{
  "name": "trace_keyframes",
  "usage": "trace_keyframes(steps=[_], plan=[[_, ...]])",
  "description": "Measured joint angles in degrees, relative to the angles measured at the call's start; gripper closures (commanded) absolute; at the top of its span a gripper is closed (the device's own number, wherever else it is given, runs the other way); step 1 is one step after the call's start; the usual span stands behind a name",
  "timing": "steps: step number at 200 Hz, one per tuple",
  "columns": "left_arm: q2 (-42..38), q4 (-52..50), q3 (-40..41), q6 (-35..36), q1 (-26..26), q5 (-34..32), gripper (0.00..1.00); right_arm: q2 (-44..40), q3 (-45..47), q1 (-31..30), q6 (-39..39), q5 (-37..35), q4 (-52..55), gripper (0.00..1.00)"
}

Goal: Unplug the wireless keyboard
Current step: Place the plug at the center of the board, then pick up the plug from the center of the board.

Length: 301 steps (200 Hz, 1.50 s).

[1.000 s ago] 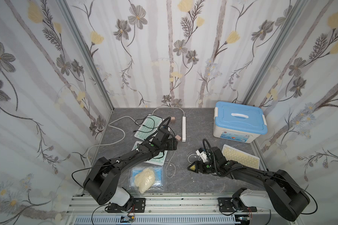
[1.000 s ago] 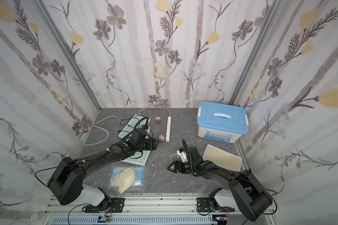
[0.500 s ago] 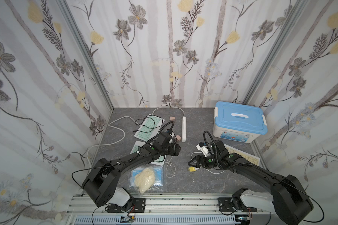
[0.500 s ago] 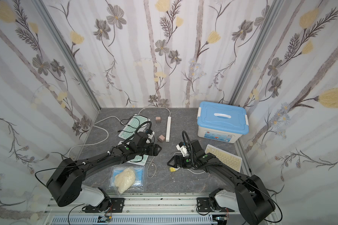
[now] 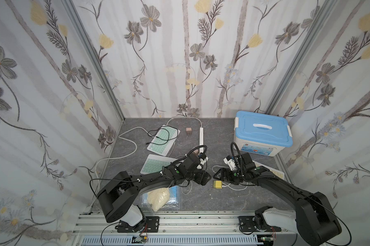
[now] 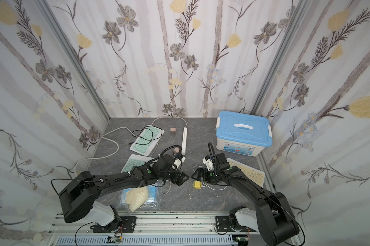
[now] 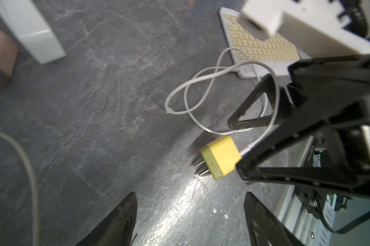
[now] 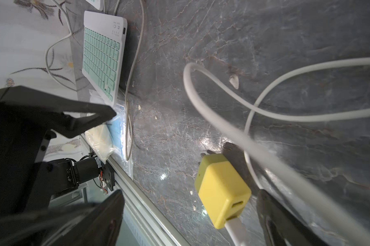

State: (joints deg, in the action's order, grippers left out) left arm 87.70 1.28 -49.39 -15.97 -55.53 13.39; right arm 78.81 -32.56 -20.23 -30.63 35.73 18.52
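Charger (image 5: 217, 184), yellow: lies on the surface (image 5: 201, 198), near centre, prongs bare. Its white cable (image 7: 188, 93) loops right towards the keyboard (image 6: 251, 173). Right tool (image 8: 189, 196): spread over the charger, holding nothing. Left tool (image 7: 188, 204): spread, empty, just left. Advice: steady the keyboard and draw the cable end straight out.

top views: overhead, whole cell | wrists: low, close — share yellow plug (image 7: 221, 157)

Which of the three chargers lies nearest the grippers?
The yellow charger, between the left gripper and right gripper; both brown chargers lie farther back, by the power strip.
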Motion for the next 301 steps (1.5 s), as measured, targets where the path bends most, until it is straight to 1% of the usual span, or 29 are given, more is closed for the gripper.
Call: trace_keyframes(steps=[13, 29, 56, 71, 84, 126, 157, 190, 206, 233, 267, 301], plan=[[0.96, 0.57, -1.38, 4.22, -1.95, 0.31, 0.20, -0.07, 0.09, 0.46, -0.66, 0.17, -0.26, 0.04], [2.86, 2.10, -0.94, 9.42, -3.58, 0.28, 0.20, -0.07, 0.68, 2.19, -1.53, 0.33, -1.18, 0.05], [8.57, 4.17, -0.42, 15.63, -4.44, 0.35, 0.19, -0.04, 3.34, 6.60, -3.10, 0.48, -2.51, 0.04], [11.54, 5.40, -1.18, 17.97, -4.76, 0.33, 0.19, -0.04, 4.48, 8.31, -4.17, 0.48, -3.50, 0.04], [13.62, 6.21, -2.56, 19.69, -5.33, 0.63, 0.19, 0.07, 4.96, 8.63, -5.01, 0.52, -3.85, 0.04], [17.51, 6.99, -6.86, 24.63, -6.60, 0.76, 0.19, 1.97, 5.35, 9.77, -6.05, 1.22, -6.49, 0.04], [19.32, 5.46, -9.16, 27.50, -6.97, 0.70, 0.23, 3.82, 5.49, 10.97, -7.41, 2.93, -7.98, 0.04], [21.68, 2.73, -12.83, 28.98, -6.99, -0.20, 0.33, 4.33, 5.60, 12.55, -9.42, 3.48, -8.74, 0.05], [22.36, 2.27, -13.84, 29.33, -6.97, -0.72, 0.33, 4.24, 5.60, 13.38, -10.01, 3.41, -8.83, 0.05], [22.64, 2.73, -13.92, 30.23, -7.10, -0.57, 0.28, 3.82, 5.60, 14.38, -8.87, 2.97, -8.46, 0.05], [23.56, 4.07, -14.16, 32.17, -8.48, 0.39, 0.28, 3.76, 5.20, 15.34, -6.19, 2.78, -7.41, 0.05], [23.78, 2.45, -14.75, 34.03, -8.72, 2.56, 0.29, 2.23, 4.59, 16.44, -5.16, 0.09, -5.03, 0.05]])
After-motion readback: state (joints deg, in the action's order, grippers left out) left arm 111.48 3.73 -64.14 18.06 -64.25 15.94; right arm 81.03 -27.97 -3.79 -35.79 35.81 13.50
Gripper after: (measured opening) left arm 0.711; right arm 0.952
